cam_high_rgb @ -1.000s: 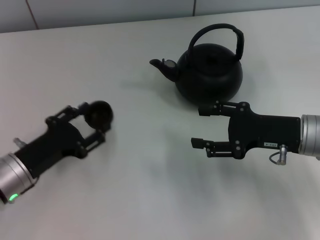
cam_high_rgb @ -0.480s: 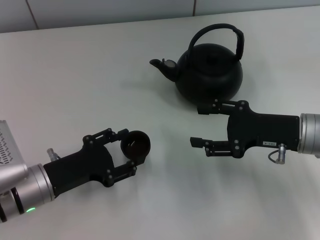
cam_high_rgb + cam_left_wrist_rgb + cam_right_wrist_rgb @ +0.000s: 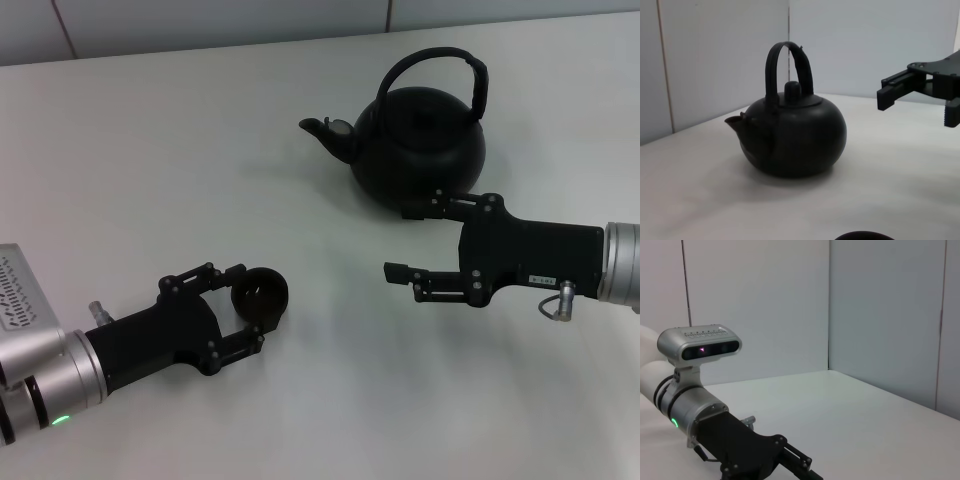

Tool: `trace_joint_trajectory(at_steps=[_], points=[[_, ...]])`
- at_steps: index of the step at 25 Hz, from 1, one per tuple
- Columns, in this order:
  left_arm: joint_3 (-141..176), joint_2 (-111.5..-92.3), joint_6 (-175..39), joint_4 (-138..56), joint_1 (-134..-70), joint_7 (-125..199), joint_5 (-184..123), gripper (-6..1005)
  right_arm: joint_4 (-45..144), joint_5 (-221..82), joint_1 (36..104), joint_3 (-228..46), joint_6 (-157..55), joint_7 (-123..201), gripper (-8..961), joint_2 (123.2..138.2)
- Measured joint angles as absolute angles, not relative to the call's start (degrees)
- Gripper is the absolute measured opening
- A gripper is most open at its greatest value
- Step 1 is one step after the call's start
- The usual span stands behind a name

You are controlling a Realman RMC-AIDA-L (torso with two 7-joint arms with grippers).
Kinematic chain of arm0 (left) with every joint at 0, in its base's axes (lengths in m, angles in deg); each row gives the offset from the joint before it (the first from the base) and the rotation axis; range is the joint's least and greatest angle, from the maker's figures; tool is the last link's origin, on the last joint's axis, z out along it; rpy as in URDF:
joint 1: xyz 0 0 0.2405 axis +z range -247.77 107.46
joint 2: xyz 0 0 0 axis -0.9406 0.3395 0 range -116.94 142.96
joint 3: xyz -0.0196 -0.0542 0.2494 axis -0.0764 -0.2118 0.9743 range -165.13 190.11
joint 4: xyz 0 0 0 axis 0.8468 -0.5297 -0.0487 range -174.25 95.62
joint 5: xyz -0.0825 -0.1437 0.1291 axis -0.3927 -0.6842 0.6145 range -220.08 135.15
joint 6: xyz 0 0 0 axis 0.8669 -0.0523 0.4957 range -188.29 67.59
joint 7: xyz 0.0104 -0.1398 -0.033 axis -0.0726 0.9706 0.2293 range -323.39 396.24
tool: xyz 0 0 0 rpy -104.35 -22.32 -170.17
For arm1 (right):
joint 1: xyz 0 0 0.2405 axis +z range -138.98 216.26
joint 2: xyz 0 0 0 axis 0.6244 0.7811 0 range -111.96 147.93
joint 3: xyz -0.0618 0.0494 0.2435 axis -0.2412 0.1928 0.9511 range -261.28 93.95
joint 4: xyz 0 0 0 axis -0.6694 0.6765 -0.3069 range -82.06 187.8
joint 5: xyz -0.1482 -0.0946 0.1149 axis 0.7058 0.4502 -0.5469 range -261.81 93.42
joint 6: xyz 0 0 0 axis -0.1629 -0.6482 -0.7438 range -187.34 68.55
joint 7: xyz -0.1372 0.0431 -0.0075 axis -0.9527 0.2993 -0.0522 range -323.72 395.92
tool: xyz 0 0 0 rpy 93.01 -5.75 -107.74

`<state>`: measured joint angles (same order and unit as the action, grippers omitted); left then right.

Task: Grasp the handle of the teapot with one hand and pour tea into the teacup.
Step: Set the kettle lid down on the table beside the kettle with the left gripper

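Note:
The matte-black teapot [image 3: 420, 145] stands upright at the back right of the table, spout pointing left. Its arched handle [image 3: 440, 58] loops over the lid. It also shows in the left wrist view [image 3: 795, 135]. My left gripper [image 3: 245, 305] is at the front left, shut on the small black teacup [image 3: 260, 292], well left of and nearer than the teapot. The teacup's rim just shows in the left wrist view [image 3: 864, 235]. My right gripper [image 3: 402, 242] is open and empty, just in front of the teapot's body and below its handle, with its fingers about level with the pot's lid.
The white table [image 3: 150, 150] is bounded by a grey-white wall [image 3: 200, 20] along the back. My left arm with its wrist camera [image 3: 700, 347] shows in the right wrist view.
My left gripper carried the teacup from the left to the front middle, then drew back slightly. My right gripper edged a little to the right, beside the teapot.

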<state>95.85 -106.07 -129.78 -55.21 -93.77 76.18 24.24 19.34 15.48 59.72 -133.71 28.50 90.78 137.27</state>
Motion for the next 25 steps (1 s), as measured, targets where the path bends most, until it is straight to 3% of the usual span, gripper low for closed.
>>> trace_joint_trajectory(at_steps=[25], points=[[95.75, -106.12, -129.08, -55.68, -93.59, 77.19, 23.86, 686, 19.29, 15.28, 60.38, -133.67, 27.79, 89.89, 774, 137.34]])
